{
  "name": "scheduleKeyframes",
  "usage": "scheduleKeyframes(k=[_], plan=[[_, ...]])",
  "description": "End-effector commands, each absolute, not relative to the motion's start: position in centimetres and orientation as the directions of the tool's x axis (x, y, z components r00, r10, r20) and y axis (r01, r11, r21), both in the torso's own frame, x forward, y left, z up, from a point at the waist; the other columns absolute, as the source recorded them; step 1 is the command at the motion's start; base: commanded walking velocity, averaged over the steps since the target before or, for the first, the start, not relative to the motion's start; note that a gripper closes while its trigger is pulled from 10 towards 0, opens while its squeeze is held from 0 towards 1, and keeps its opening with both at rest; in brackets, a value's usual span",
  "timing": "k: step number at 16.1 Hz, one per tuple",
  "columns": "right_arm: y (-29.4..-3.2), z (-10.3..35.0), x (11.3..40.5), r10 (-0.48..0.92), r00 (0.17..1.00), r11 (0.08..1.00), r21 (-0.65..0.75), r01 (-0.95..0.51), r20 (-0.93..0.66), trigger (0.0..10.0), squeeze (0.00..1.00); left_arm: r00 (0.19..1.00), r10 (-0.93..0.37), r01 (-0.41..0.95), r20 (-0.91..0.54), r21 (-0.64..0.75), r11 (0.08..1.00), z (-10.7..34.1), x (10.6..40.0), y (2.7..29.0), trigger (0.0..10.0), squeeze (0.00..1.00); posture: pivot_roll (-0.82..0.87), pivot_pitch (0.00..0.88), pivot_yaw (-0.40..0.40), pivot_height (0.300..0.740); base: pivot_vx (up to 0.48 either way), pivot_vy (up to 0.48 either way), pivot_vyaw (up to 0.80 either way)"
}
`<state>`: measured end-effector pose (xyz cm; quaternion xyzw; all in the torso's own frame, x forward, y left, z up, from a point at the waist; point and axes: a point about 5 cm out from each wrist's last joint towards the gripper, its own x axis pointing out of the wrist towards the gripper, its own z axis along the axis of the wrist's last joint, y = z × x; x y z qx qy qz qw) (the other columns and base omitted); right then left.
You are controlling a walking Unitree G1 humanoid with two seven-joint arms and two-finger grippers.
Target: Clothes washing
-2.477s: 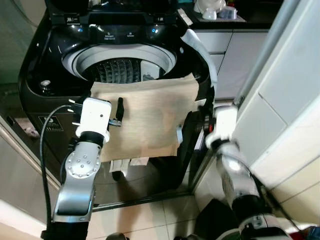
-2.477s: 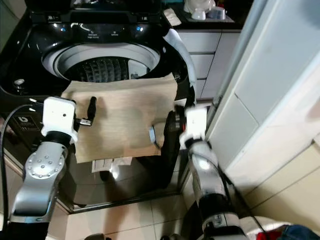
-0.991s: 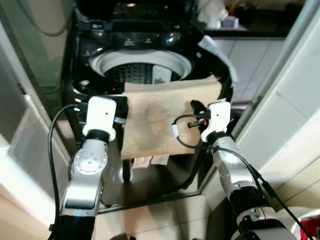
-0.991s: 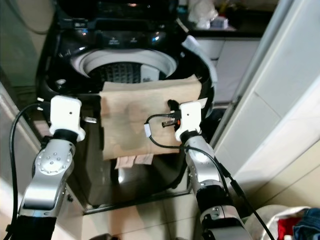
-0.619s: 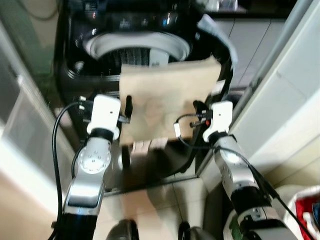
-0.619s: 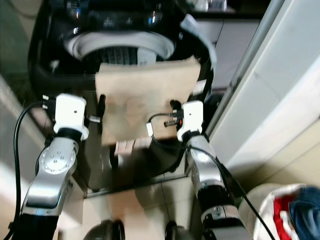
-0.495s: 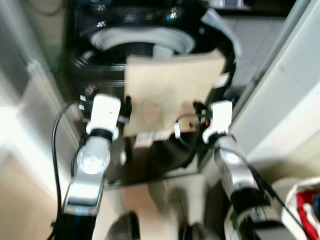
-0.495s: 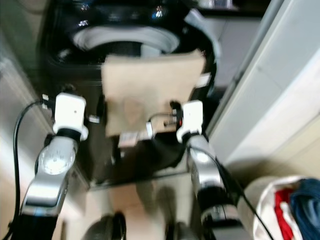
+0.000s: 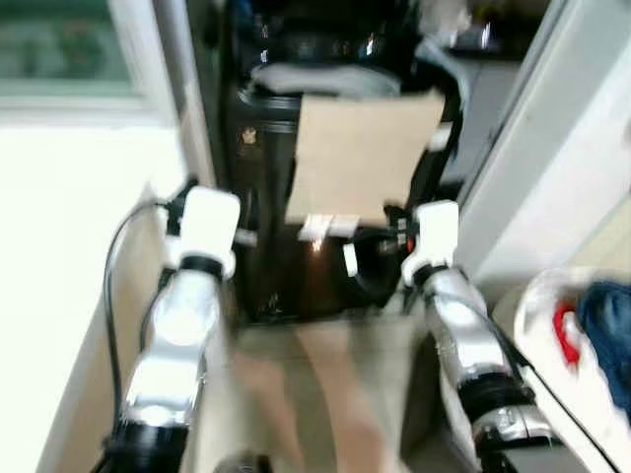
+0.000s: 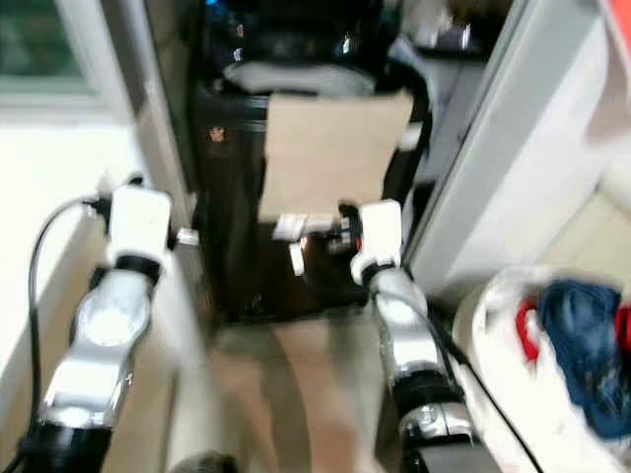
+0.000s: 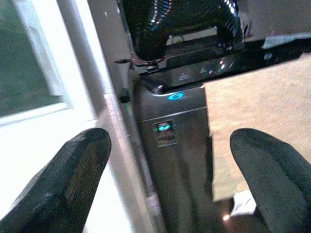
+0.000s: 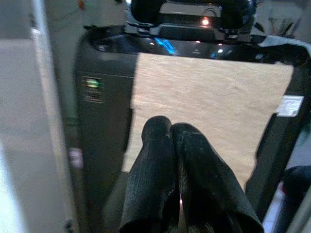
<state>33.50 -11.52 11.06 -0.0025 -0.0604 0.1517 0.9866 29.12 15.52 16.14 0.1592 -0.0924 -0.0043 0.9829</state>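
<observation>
A beige cloth (image 9: 360, 158) hangs over the front rim of the black top-loading washing machine (image 9: 286, 256), its lid up. Both arms are held out in front of me, short of the machine. My left gripper (image 11: 170, 138) is open, its fingers (image 11: 80, 170) wide apart with nothing between them; it points at the machine's left front corner. My right gripper (image 12: 169, 125) is shut on nothing and points at the hanging cloth (image 12: 214, 111) from a distance. The picture is blurred.
A white laundry basket (image 10: 498, 394) with blue clothes (image 10: 582, 335) and red clothes (image 10: 525, 340) stands on the floor at my right. A pale wall panel (image 9: 552, 148) flanks the machine's right side; a bright window and frame (image 9: 168, 89) stand at the left.
The whole view has pulled back and tilted: the washing machine and cloth look smaller and farther. The laundry basket has come into view at the right. Both grippers are farther from the cloth.
</observation>
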Motion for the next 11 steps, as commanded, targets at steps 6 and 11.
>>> scheduleKeyframes(k=[6, 11], plan=[[-13.29, 10.08, 33.15, 0.233, 0.968, 0.972, -0.066, -0.227, 0.097, 10.0, 0.00, 0.976, -0.129, 0.059, 0.177, 0.352, 0.934, 15.99, 29.28, 14.04, 10.0, 0.00, -0.02, 0.000, -0.015, 0.740, 0.000, 0.000, -0.68], [-13.78, 10.71, 33.40, 0.184, 0.974, 0.977, -0.137, -0.166, 0.129, 10.0, 0.00, 0.972, -0.161, 0.092, 0.168, 0.357, 0.930, 15.88, 29.40, 13.61, 10.0, 0.00, -0.02, 0.000, -0.008, 0.736, 0.000, 0.000, -0.62]])
